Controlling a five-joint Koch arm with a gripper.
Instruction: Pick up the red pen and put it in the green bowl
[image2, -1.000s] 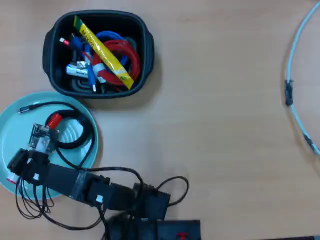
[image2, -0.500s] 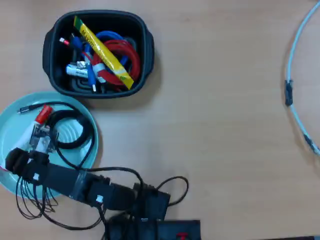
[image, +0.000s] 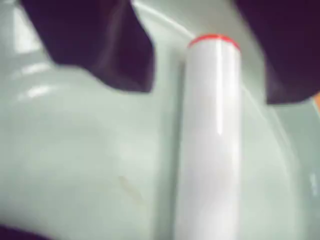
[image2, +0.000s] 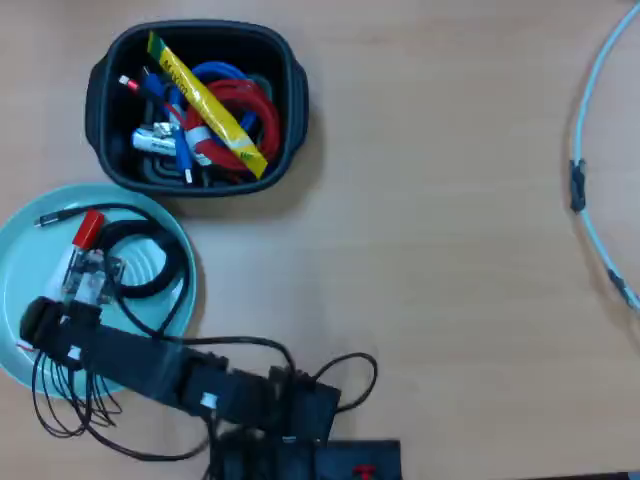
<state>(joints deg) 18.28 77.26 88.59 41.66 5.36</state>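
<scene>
Bowl: the green bowl (image2: 20, 250) sits at the overhead frame's left edge.
Pen: the red pen (image: 210, 140) lies in it, long axis running up-frame between my fingers (image: 200, 65).
Fingers: spread wide, gripping nothing.

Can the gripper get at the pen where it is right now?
Probably yes. The pen lies in the bowl, and the wrist view shows it between the two dark jaws of the gripper, which stand apart with nothing between them and the pen.
</scene>
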